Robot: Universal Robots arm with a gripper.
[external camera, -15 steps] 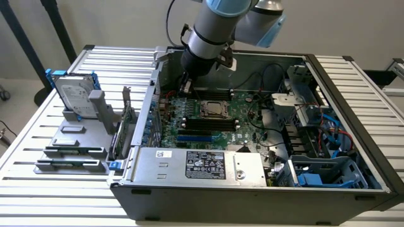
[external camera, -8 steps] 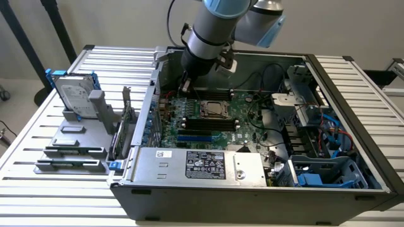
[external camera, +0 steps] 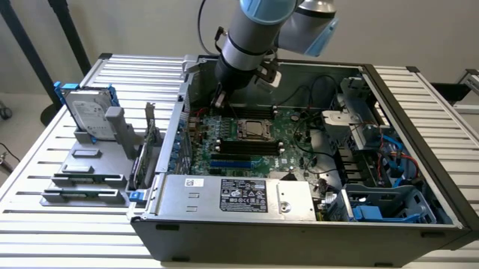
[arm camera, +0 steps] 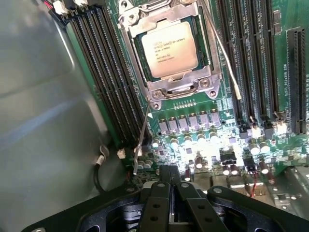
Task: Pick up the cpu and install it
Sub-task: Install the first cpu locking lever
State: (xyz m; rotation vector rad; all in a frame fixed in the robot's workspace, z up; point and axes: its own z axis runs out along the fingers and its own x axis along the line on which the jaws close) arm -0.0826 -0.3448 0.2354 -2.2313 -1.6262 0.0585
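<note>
Stretching under everything is the slatted white worktop (external camera: pixel 441 112), and the open grey computer case (external camera: pixel 299 235) is lying on it with its inside facing up. The arm (external camera: pixel 250 33) is reaching down into the case at its far side, toward the exterior view's left. The green motherboard (external camera: pixel 247 154) is covering the case floor. Along the near wall the power supply box (external camera: pixel 179 196) is sitting, and it is carrying a black-and-white label (external camera: pixel 243 195) whose print is too small to read.

Outside the case, on the exterior view's left, a silver hard drive (external camera: pixel 88 115) in a blue frame is standing upright in a grey holder (external camera: pixel 86 185).

Now the cpu (arm camera: pixel 170 50): it is sitting flat in its socket in the middle of the motherboard, with the metal socket frame (arm camera: pixel 179 87) lying around it. Its pale metal top is showing several lines of dark print, none of them legible.

The gripper (arm camera: pixel 170 170) is hanging over the board just beside the socket, near a row of small capacitors (arm camera: pixel 188 123). Its black fingers (arm camera: pixel 159 203) are pressing together and pinching nothing.
</note>
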